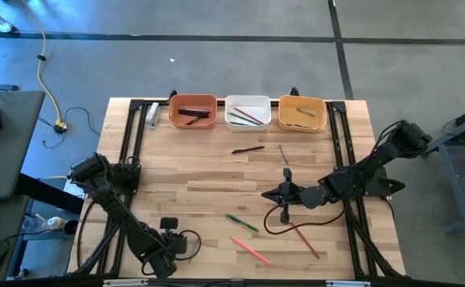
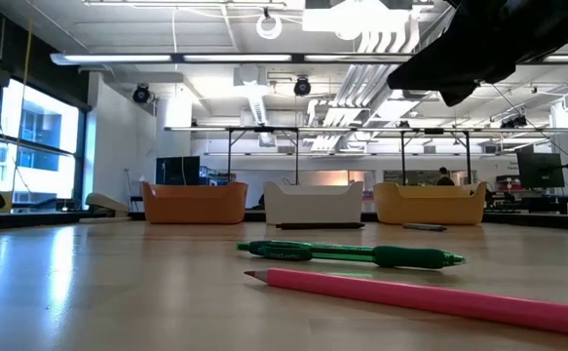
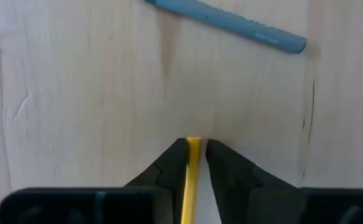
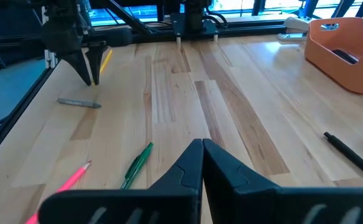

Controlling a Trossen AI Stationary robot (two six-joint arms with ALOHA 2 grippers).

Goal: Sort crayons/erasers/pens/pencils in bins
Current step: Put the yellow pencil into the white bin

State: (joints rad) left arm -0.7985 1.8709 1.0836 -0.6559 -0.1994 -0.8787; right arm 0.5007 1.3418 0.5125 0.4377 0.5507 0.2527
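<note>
My left gripper stands near the table's front left, pointing down, shut on a yellow stick; it also shows in the right wrist view. A grey stick lies flat on the table beside it. My right gripper is shut and empty above the table's middle right. A green pen, a pink pencil, a black pen and a reddish stick lie flat on the table. The terracotta bin, white bin and yellow-orange bin stand at the far edge, each with sticks inside. My left gripper pinches the yellow stick's end between its two fingertips. The fingers come from above, pointing down, and the stick runs away beneath the gripper. Whether its end touches the table I cannot tell.
A dark red cable loops in the air from my right gripper back to its arm. A small grey stick lies near the black pen. Black frame rails run along the table's left and right sides. A white object lies left of the terracotta bin.
</note>
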